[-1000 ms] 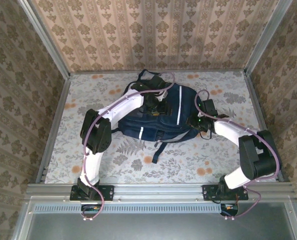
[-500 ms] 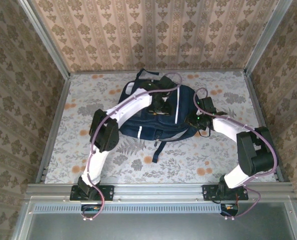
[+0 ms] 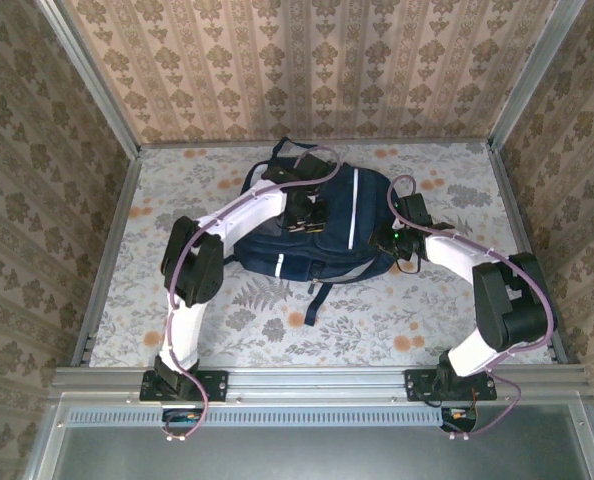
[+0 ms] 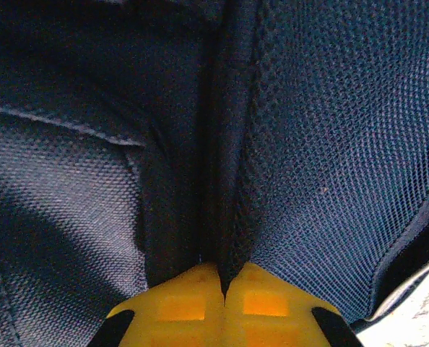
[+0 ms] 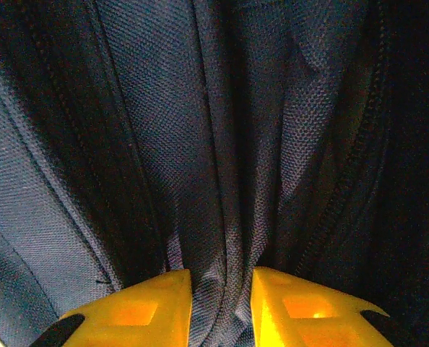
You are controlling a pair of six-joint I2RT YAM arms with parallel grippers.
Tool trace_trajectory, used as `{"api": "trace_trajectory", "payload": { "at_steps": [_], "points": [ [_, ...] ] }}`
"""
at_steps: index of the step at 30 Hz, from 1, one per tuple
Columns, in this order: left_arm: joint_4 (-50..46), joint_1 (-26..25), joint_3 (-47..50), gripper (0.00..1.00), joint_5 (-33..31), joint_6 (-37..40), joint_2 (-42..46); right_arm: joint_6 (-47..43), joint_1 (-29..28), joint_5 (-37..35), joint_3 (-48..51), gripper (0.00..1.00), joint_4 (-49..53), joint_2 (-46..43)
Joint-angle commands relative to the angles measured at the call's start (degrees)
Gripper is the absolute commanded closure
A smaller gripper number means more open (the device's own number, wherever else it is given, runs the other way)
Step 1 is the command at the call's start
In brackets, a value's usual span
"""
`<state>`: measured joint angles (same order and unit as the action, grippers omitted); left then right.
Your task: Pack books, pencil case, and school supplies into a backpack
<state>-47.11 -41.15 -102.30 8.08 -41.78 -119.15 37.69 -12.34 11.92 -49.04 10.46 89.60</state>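
Observation:
The navy backpack point(image 3: 337, 225) with white stripes lies at the middle back of the table. My left gripper point(image 3: 304, 212) rests on its top left part, shut on a thin fold of its dark fabric point(image 4: 232, 210). At the bag's right edge my right gripper point(image 3: 397, 243) is shut on a bunched pleat of navy fabric point(image 5: 225, 238) beside a zipper line. The yellow fingertips point(image 4: 193, 303) of the left meet almost fully; the right ones point(image 5: 164, 303) stand a little apart around the cloth. Books, pencil case and supplies are out of view.
The floral table point(image 3: 377, 320) lies between metal side rails point(image 3: 112, 250), with patterned walls behind and at both sides. A dark strap point(image 3: 312, 300) trails from the bag toward the front. Both arms reach inward over the table's middle.
The left arm swung right over the bag and then back left, dragging the bag's top fabric a little. The right gripper shifted slightly back along the bag's right edge and stays clamped.

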Motion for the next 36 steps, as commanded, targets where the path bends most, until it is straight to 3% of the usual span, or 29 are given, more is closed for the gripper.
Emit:
{"api": "trace_trajectory", "payload": {
  "at_steps": [1,6,12,13,16,19,26,36],
  "points": [
    [-0.77,1.73,5.49,1.0,-4.6,-2.07,-2.22,-0.45,0.33,0.71,-0.34,0.67,-0.46,-4.36],
    [-5.07,2.63,2.78,1.0,-3.17,-0.15,-0.66,-0.6,2.99,1.84,-4.87,0.6,1.82,-4.28],
    [0.53,3.1,5.01,1.0,3.5,7.19,6.69,-4.49,3.42,3.15,-9.25,0.52,4.66,-4.4],
    [-0.6,3.39,3.65,0.93,4.09,9.26,6.9,-4.73,3.61,3.11,-9.56,0.51,4.82,-4.54],
    [-4.95,2.81,-0.69,0.59,0.65,16.66,7.68,-3.8,4.72,3.23,-9.69,0.51,4.35,-4.7],
    [1.08,1.92,1.73,0.41,4.89,18.31,9.5,-2.95,5.62,2.76,-9.32,0.52,4.24,-5.11],
    [13.8,-0.37,0.56,0.43,20.7,12.48,2.12,-0.32,8.01,0.17,-4.4,0.55,1.96,-9.53],
    [17.14,-1.9,-5.3,0.51,25.94,8.99,-6.15,-0.25,8.82,2.18,-0.11,0.55,0.74,-12.3]
  ]
}}
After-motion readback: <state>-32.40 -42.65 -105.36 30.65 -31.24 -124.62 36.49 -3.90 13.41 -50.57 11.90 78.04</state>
